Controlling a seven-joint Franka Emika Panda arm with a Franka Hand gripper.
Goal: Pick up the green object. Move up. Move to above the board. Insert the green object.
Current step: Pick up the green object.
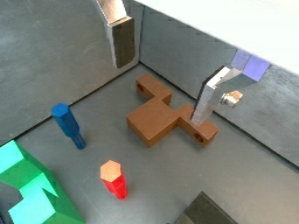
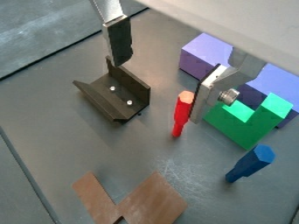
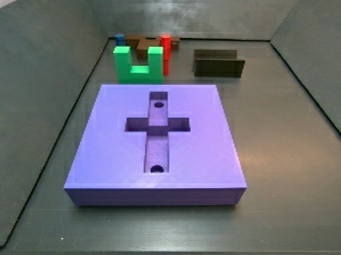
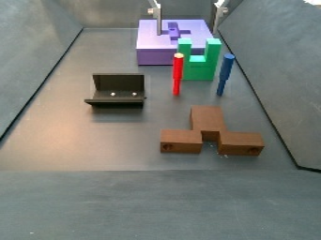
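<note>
I have the gripper (image 2: 167, 54) high above the floor, jaws spread wide with nothing between them. In both wrist views the two silver fingers (image 1: 121, 35) stand well apart, and I look down past them at the pieces below. In a side view only the fingertips (image 4: 156, 10) show at the top edge, above the board's far end.

The green block (image 3: 142, 61) stands on the floor just beyond the board (image 3: 158, 179), prongs up, notch open to the top. From a side view it sits just beside the board's edge (image 4: 146, 49), though I cannot tell if they touch. In a wrist view the green block (image 2: 247, 116) lies just under one finger, with the board (image 2: 205, 54) behind it.

Taking the green block as my landmark: the red peg (image 4: 178, 73) stands upright just beside it, the blue peg (image 4: 227, 73) upright on its other side — all three close together. The brown block (image 4: 209, 131) lies flat on the floor, well apart from the green one. The fixture (image 4: 116, 91) stands off to the side, also well apart from it, and shows to the right of the green block in a side view (image 3: 218, 64).

In a wrist view the brown block (image 1: 160, 116) lies between the fingers' lines of sight, with the red peg (image 1: 114, 178) and blue peg (image 1: 68, 125) nearby.
</note>
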